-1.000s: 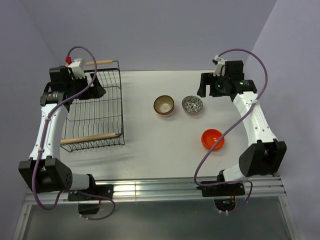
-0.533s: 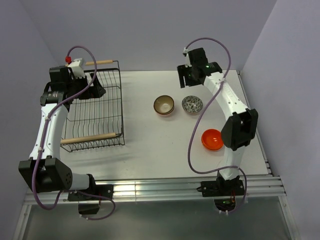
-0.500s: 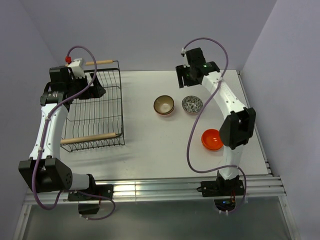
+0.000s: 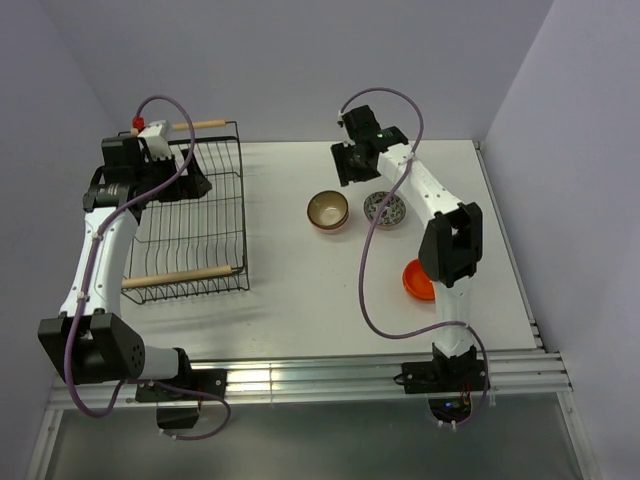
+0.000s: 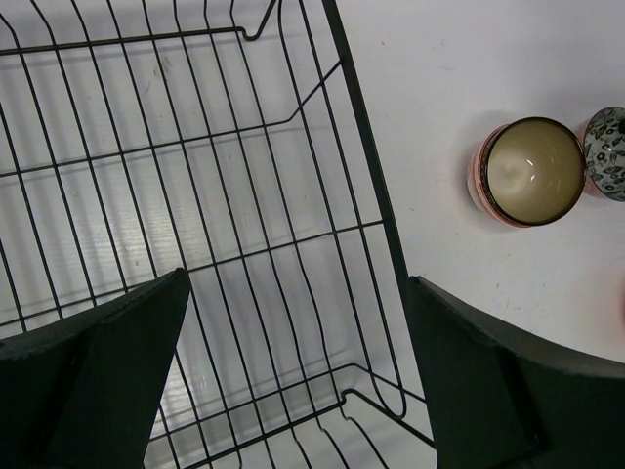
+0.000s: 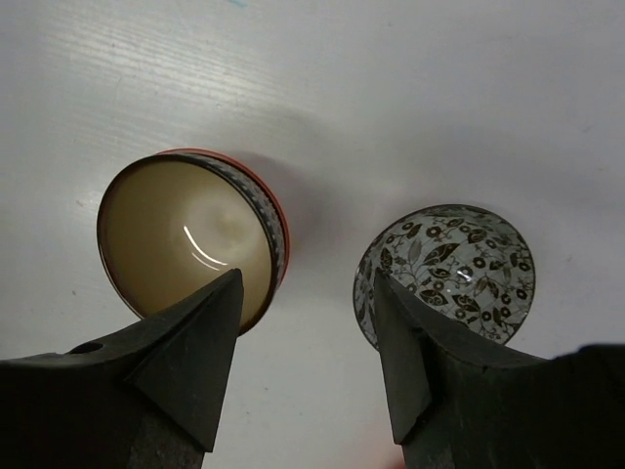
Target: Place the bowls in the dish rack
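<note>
The black wire dish rack (image 4: 190, 215) stands at the left with no bowl in it; it also fills the left wrist view (image 5: 195, 195). My left gripper (image 4: 193, 182) hangs open and empty over its far end (image 5: 298, 376). A tan-inside bowl (image 4: 328, 211) with a red-and-white outside sits mid-table (image 6: 186, 239) (image 5: 532, 171). A grey-speckled bowl (image 4: 386, 209) sits to its right (image 6: 449, 269), partly under my right arm. My right gripper (image 4: 347, 172) is open and empty above and behind these two (image 6: 308, 342). The orange bowl (image 4: 417, 281) is half hidden by the right arm's elbow.
The rack has a wooden rod handle at the far end (image 4: 198, 125) and at the near end (image 4: 180, 277). The right arm's cable (image 4: 372, 260) loops over the table beside the bowls. The back wall is close behind both grippers.
My right arm has swung left from the back right of the table to above the tan and speckled bowls. The left arm and the bowls have not moved.
</note>
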### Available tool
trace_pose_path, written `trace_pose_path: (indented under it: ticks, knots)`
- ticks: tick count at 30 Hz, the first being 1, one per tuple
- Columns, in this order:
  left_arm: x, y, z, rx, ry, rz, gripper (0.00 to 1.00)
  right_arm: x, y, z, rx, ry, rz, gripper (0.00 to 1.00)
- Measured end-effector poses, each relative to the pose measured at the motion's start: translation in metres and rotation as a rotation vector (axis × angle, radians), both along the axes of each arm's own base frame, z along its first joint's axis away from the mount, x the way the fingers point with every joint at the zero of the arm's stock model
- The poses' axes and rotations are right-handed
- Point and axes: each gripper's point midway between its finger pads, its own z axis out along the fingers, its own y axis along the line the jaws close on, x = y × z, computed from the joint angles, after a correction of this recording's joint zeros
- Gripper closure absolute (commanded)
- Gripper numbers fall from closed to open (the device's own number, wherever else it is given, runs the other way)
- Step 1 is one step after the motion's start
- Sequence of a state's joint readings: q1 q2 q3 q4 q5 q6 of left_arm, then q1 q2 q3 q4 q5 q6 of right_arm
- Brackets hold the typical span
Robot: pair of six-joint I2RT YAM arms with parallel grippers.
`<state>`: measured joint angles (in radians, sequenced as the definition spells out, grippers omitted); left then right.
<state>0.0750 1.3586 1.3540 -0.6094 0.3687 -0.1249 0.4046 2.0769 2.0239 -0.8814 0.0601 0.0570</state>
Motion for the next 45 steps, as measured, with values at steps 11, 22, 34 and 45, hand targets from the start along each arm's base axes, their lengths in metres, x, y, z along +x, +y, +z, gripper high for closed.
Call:
trace_pose_path:
  ticks: [11,22,34,45]
  knots:
    - [0.0,0.0,-0.004,0.0,0.011,-0.001,0.01,-0.009,0.023,-0.033,-0.01,0.075,0.063,0.44]
    - [0.002,-0.001,-0.013,-0.008,0.036,-0.008,0.0,-0.015,0.022,-0.048,-0.036,0.108,0.087,0.46]
    - [0.003,-0.002,-0.013,-0.01,0.037,-0.01,0.01,-0.017,0.017,-0.07,-0.07,0.139,0.083,0.55]
    - [0.003,-0.002,-0.015,-0.01,0.039,-0.01,0.0,-0.016,0.018,-0.073,-0.07,0.138,0.087,0.72]
